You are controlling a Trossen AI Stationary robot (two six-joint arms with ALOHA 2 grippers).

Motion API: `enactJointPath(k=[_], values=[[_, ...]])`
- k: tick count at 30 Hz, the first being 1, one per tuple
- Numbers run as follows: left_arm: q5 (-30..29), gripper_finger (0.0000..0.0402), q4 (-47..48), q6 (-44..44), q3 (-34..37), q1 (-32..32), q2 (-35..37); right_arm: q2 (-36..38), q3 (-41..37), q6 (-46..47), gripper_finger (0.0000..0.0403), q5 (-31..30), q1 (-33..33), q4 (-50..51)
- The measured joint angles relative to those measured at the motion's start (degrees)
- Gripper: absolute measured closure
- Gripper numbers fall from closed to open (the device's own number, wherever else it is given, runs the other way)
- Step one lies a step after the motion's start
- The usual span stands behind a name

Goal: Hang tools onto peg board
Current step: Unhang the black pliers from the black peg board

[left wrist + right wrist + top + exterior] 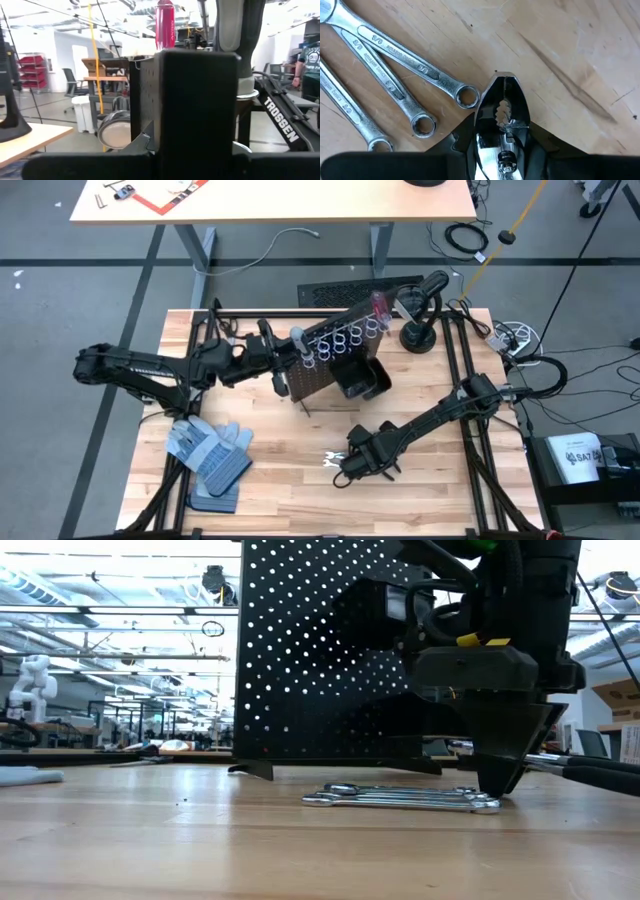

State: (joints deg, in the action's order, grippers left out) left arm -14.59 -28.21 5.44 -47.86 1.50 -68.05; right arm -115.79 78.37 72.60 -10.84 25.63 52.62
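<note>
On the table's left, a pair of blue-grey work gloves [212, 455] lies flat near the front edge, well apart from everything else. The left arm reaches in above them, and the left gripper [283, 368] sits at the left edge of the peg board [325, 360], its fingers pressed together on that edge, as far as the overhead view shows. From the left wrist, a black block [200, 105] fills the middle of the view, with a red screwdriver handle [165, 24] standing above its top.

The peg board stands upright but turned at an angle on the wooden table [280, 500]. Its row of silver rings [350, 337] runs along the top, the red handle [378, 304] sits in the rightmost ring, and the black bin [360, 378] hangs on its front face. Behind the board a flat black ribbed mat [335, 292] lies on the floor beyond the table's far edge.

Further right and nearer the front, the silver wrenches [331, 459] lie on the wood in front of the board. The right gripper [352, 467] is down at the table just beside them, clamped on the black-and-silver pliers [504, 112], whose toothed nose points past the ring ends of three wrenches [405, 65]. In the low view the pliers' handles [590, 772] stick out level to the side.
</note>
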Motion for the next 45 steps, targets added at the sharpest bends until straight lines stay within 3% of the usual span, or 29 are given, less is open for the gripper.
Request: enactJointPath(k=[16,27,45], values=[[10.95,0.0356,2.77,-3.52,-0.26,-4.72,0.07,0.03,0.00,8.07,0.0309,0.64,1.62,-2.63],[22.80,0.0356,3.42,-5.92,-0.33,-8.03,0.09,0.04,0.01,18.95,0.0309,1.37,4.89,-3.02],[24.44,0.0356,3.48,-6.33,-0.33,-8.09,0.09,0.07,0.07,29.84,0.0309,0.92,7.05,-1.95]])
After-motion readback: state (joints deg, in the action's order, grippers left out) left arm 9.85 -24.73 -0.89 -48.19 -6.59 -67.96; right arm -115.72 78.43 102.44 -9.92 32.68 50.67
